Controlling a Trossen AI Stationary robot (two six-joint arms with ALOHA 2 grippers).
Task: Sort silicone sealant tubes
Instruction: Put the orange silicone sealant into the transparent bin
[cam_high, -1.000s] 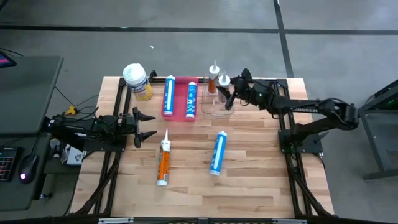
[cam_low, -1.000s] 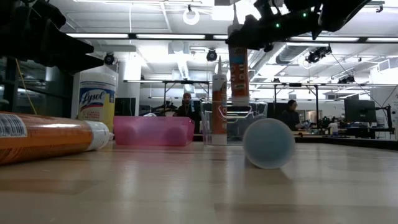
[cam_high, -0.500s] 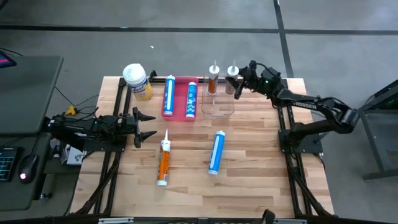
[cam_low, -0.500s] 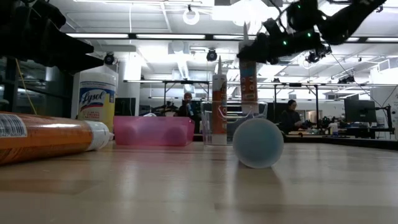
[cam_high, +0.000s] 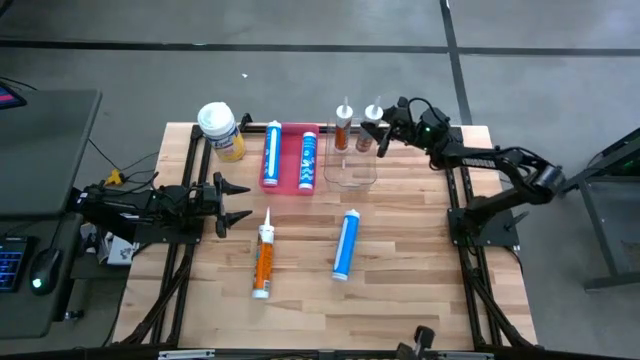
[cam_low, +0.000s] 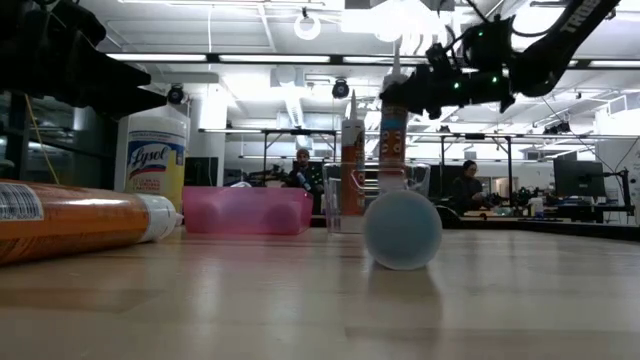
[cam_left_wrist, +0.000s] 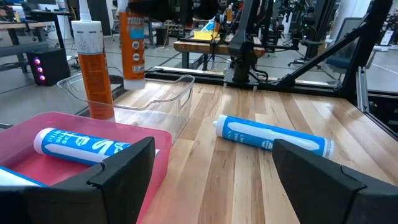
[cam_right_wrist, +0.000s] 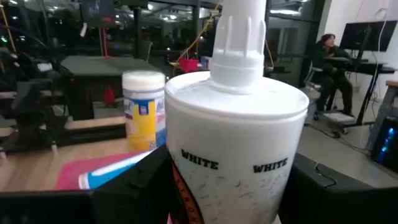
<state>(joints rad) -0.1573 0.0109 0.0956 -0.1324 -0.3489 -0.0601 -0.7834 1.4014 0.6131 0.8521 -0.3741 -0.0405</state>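
Observation:
My right gripper (cam_high: 380, 138) is shut on an orange silicone sealant tube (cam_high: 371, 128) and holds it upright over the far right corner of a clear bin (cam_high: 350, 172). A second orange tube (cam_high: 343, 127) stands in that bin. Two blue tubes (cam_high: 271, 155) (cam_high: 309, 160) lie in a pink tray (cam_high: 290, 185). A blue tube (cam_high: 345, 246) and an orange tube (cam_high: 263, 262) lie flat on the table. At the table's left edge my left gripper (cam_high: 238, 203) stands open and empty, pointing level. My right gripper pinches the orange tube's upper body (cam_right_wrist: 186, 186), just below its white shoulder, between its two fingers. The fingers (cam_right_wrist: 127, 186) come level from the table's right side. The tube stays upright, nozzle up, its lower end (cam_left_wrist: 132, 79) down at the bin's rim; whether it rests there I cannot tell.
A squat yellow jar with a white lid (cam_high: 221, 131) stands at the far left, beside the pink tray. Black frame rails (cam_high: 190, 260) run along the table's left and right edges. Bare wood lies toward the near edge. People sit in the room beyond the table.
My right gripper has carried the orange tube toward the table's far right and lowered it, keeping it upright, from above the bin's middle to its far right corner. The blue tube lying on the table has rolled a little toward the left.

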